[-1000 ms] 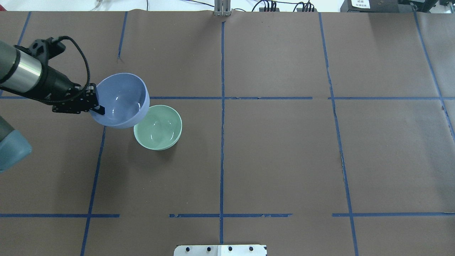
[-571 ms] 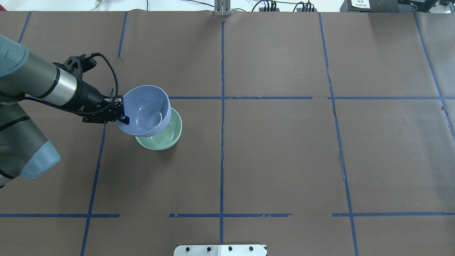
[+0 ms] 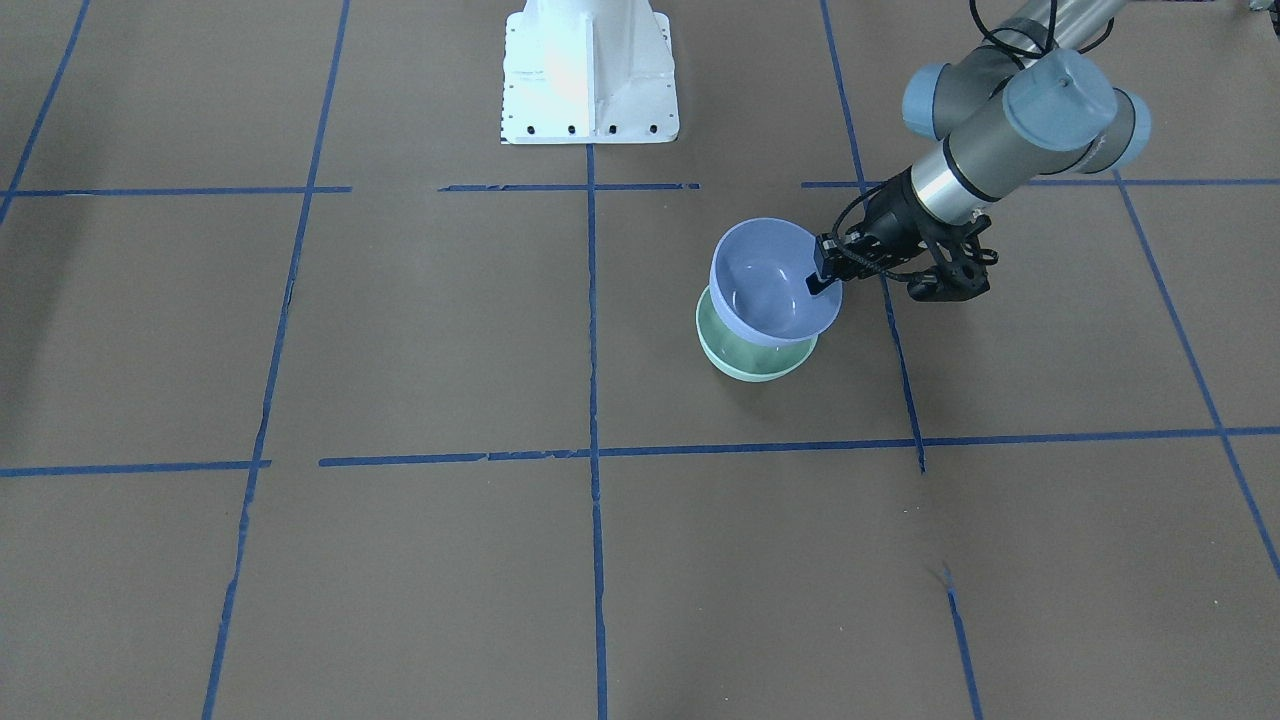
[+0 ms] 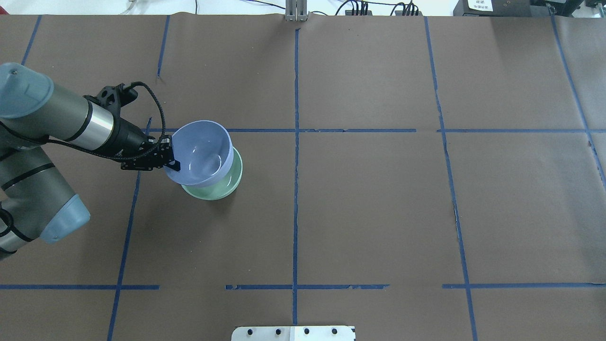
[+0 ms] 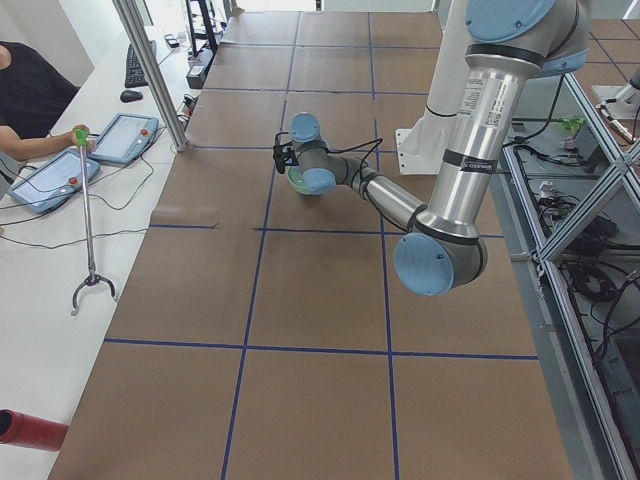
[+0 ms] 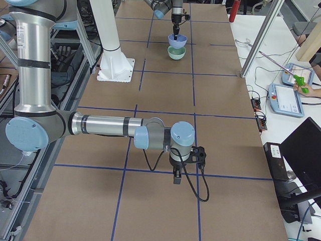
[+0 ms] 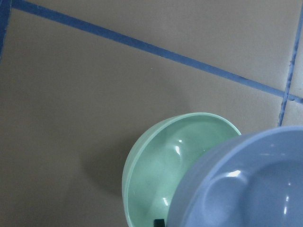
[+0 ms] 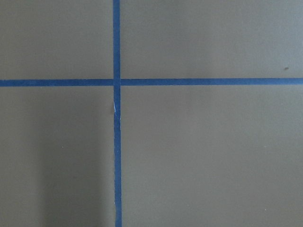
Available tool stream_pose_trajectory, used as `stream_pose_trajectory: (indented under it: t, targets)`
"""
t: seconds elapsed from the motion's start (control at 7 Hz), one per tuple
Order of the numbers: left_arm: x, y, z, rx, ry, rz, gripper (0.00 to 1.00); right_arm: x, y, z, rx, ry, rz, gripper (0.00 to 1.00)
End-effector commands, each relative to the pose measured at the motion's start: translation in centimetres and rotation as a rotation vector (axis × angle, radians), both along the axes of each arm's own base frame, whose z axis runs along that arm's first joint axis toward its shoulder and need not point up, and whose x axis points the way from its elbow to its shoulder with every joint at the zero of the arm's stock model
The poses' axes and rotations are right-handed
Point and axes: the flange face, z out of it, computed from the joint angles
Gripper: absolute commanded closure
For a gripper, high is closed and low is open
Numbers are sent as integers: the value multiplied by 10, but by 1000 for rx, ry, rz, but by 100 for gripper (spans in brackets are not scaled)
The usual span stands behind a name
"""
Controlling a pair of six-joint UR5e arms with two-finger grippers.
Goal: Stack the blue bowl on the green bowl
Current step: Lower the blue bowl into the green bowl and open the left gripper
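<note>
Clamping the rim of the blue bowl (image 4: 201,152), the left gripper (image 4: 174,164) held it over the green bowl (image 4: 214,192) (rims offset).

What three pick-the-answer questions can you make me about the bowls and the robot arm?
1. Where is the blue bowl?
A. Over the green bowl
B. Far off to its side
C. Underneath it

2. How many bowls are there?
A. One
B. Two
C. Four

3. What are the left jaws doing?
A. Gripping the blue bowl's rim
B. Hanging open, holding nothing
C. Gripping the green bowl

Answers:
1 A, because the blue bowl covers most of the green one from above.
2 B, because only one blue and one green bowl show.
3 A, because one jaw sits inside the blue rim and the other outside it.
</note>
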Motion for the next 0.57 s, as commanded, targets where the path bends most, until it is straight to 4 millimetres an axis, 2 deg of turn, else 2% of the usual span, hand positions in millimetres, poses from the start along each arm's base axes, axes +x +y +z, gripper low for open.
stream_pose_trajectory:
  t: [0.0,0.29,0.43]
  targets:
    - [1,0,1,10,-1,5,0,0,0,0,0,1,0,0]
    - [-6,5,-5,18,11,9,0,0,0,0,0,0,0,0]
    - [-14,7,-17,37,29,2,0,0,0,0,-1,-1,0,0]
